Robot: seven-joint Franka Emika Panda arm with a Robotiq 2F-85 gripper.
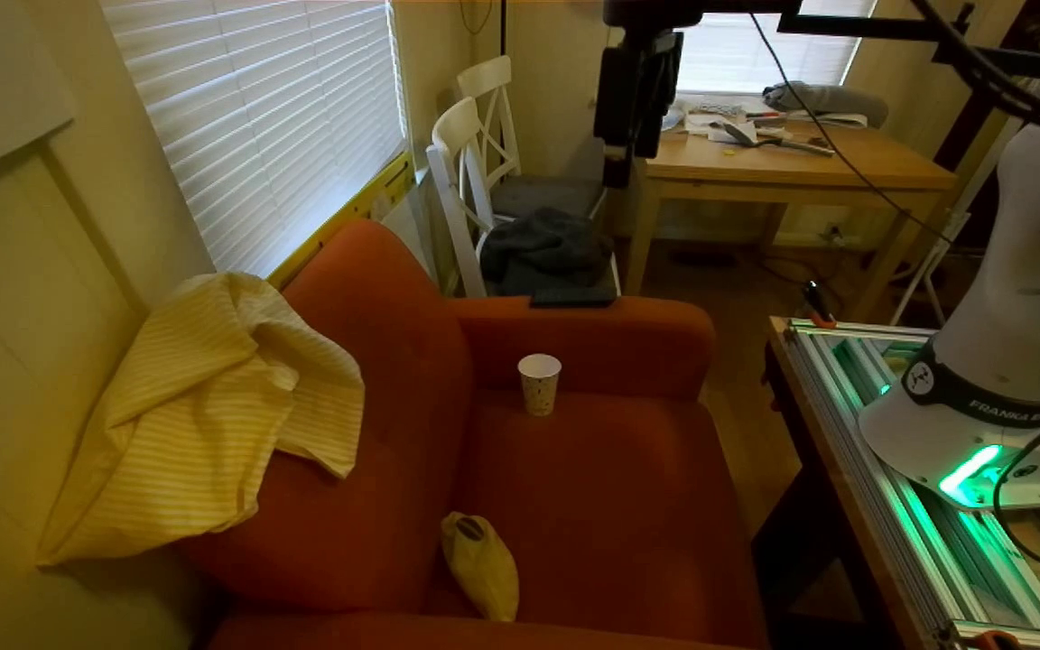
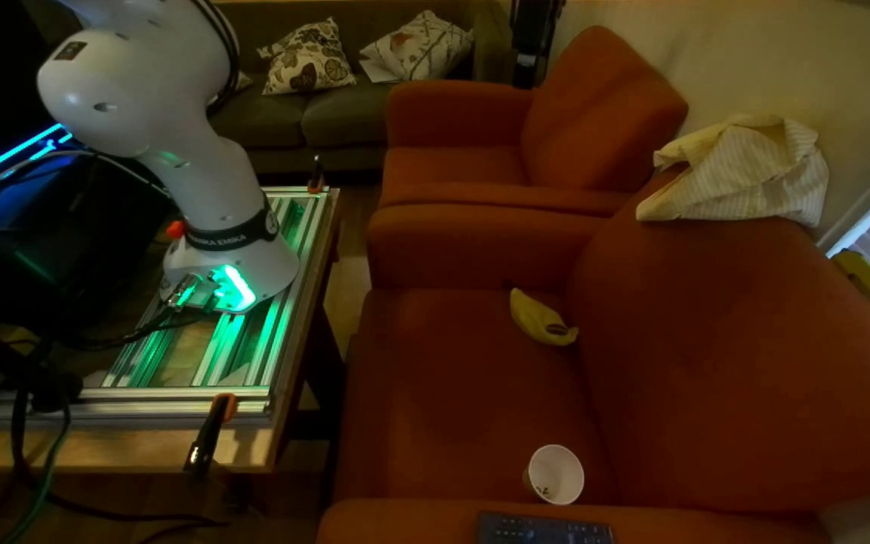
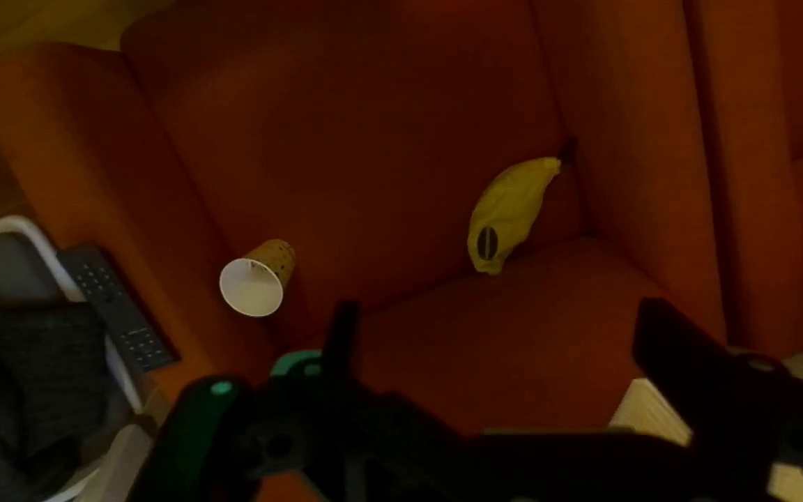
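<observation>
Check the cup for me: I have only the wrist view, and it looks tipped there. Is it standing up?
Observer: Yes, in an exterior view the cup stands upright on the seat.
Operator: And the pale cloth at my bottom right, what does it lie over?
Observer: It is draped over the top of the orange backrest.
Operator: Anything in front of the seat, outside my picture?
Observer: Yes, a wooden table carrying the robot's base.
</observation>
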